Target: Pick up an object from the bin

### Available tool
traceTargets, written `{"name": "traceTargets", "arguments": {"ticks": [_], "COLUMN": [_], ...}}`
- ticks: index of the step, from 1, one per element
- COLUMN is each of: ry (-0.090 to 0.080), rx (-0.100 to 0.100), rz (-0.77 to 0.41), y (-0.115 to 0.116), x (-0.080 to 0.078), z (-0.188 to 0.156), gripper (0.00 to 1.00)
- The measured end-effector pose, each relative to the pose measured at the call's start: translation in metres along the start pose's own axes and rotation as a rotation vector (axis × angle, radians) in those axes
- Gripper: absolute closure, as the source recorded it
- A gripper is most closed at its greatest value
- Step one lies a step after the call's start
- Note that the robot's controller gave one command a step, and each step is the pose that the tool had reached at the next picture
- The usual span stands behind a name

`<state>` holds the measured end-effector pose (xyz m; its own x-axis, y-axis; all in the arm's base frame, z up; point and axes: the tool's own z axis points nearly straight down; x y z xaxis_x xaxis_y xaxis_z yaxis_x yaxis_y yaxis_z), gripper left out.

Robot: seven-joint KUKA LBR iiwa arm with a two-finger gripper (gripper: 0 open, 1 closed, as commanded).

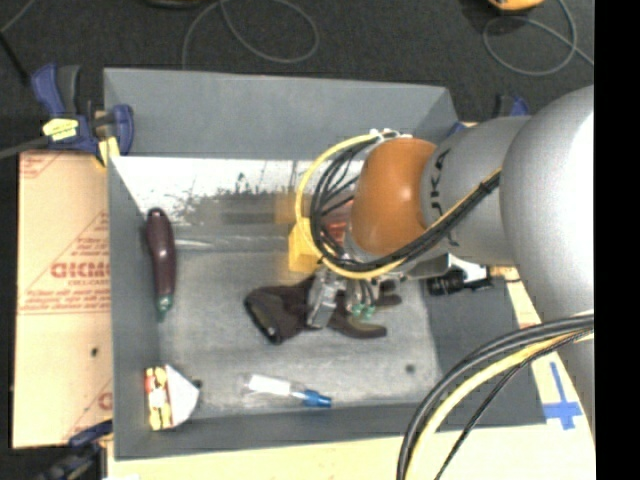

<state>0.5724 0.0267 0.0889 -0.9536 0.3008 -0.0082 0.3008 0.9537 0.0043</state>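
Note:
My gripper point(340, 303) is down in the middle of the bin, its lower part showing under the orange cover. It sits right over a dark brown, floppy leather-like piece point(275, 313) that lies on the bin floor and spreads to the left and right of it. A yellow block point(303, 246) lies just behind the gripper, partly hidden by the cables.
A dark maroon toy eggplant with a green tip point(160, 258) lies along the left wall. A small white, red and yellow packet point(168, 396) sits in the front left corner. A clear syringe with a blue tip point(288, 392) lies near the front wall.

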Motion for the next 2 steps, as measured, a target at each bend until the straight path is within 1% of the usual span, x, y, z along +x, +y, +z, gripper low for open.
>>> {"name": "traceTargets", "arguments": {"ticks": [1, 2], "ry": [0.000, -0.003], "rx": [0.000, -0.001], "rz": [0.000, 0.033], "y": [0.000, -0.002], "x": [0.000, 0.005], "z": [0.000, -0.125], "gripper": [1.00, 1.00]}}
